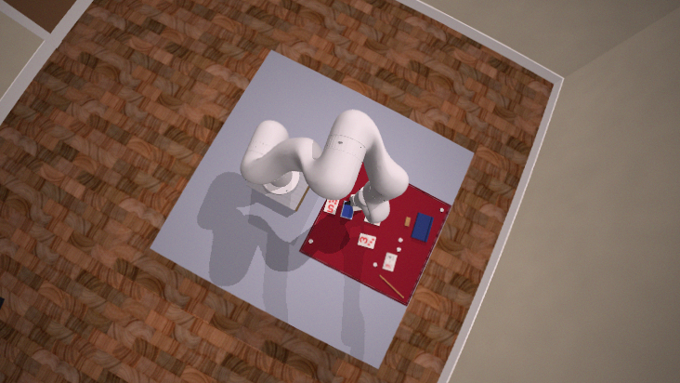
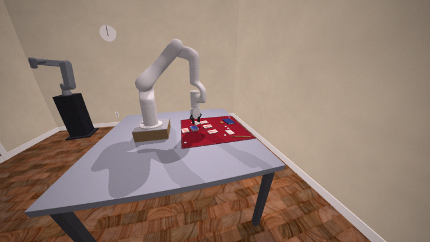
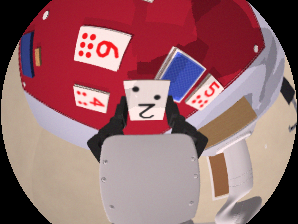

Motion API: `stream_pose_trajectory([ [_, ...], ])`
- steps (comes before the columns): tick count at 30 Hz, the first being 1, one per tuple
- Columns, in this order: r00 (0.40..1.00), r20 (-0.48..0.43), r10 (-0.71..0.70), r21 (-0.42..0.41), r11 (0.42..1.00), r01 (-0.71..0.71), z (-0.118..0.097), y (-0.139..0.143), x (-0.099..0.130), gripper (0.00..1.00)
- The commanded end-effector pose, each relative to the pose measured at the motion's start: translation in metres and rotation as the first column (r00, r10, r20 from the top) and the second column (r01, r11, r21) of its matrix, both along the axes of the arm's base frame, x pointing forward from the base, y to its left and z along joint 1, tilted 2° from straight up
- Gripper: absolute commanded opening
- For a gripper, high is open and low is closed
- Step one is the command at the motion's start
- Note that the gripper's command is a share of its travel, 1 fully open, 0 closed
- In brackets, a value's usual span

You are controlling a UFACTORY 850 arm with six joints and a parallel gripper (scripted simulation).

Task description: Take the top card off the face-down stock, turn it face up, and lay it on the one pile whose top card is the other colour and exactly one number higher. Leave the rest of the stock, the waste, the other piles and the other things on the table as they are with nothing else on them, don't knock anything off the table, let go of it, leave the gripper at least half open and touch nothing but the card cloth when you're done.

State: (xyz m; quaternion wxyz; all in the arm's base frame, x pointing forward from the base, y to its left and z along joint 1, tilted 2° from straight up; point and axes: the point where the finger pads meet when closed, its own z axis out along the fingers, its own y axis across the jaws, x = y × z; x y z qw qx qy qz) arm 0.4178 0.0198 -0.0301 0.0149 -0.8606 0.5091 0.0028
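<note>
My gripper is shut on a card with a black 2, held edge-on between the fingers with its face towards the wrist camera. It hangs just above the red card cloth, near the cloth's back edge. The blue-backed stock lies to its right in the wrist view, with a red 5 beyond it. A red 3, a red 6 and a red 4 lie face up. In the overhead view the arm hides the gripper.
A blue book, a small brown block, a pencil, another face-up card and several white tokens lie on the cloth. The arm's base block stands left of the cloth.
</note>
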Motion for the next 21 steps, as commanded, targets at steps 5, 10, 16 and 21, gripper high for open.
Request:
stream_pose_trajectory([
  [5, 0.998, 0.003, 0.057, -0.001, 0.998, -0.057, 0.0, -0.008, 0.007, 0.61],
  [10, 0.996, 0.004, 0.085, -0.001, 0.996, -0.085, 0.0, -0.012, 0.01, 0.61],
  [16, 0.992, 0.005, 0.124, -0.002, 0.992, -0.124, 0.0, -0.018, 0.013, 0.61],
  [21, 0.988, 0.006, 0.155, -0.002, 0.988, -0.155, 0.0, -0.023, 0.017, 0.61],
])
